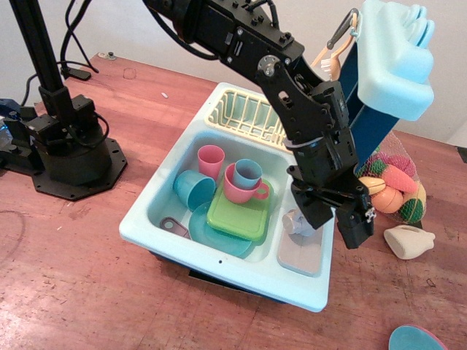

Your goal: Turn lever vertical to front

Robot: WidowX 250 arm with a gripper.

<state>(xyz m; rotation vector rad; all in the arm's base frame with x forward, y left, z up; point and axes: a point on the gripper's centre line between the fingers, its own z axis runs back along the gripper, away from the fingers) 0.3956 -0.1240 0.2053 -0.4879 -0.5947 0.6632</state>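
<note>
Progress looks early: hand [330,213] hangs over the tap base [295,222] at the sink's [146,219] 3 o'clock, hiding the lever; whether its fingers are spread, I cannot tell. Nearest, one teal plate and one green plate [239,215]; beyond, four cups, one rack [237,111].

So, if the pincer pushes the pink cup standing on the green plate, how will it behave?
The pink cup looks like thin plastic, so probably light and stiff. It stands on the smooth green plate, so it may slide. The blue cup nested inside raises its weight, so it could tip.
</note>
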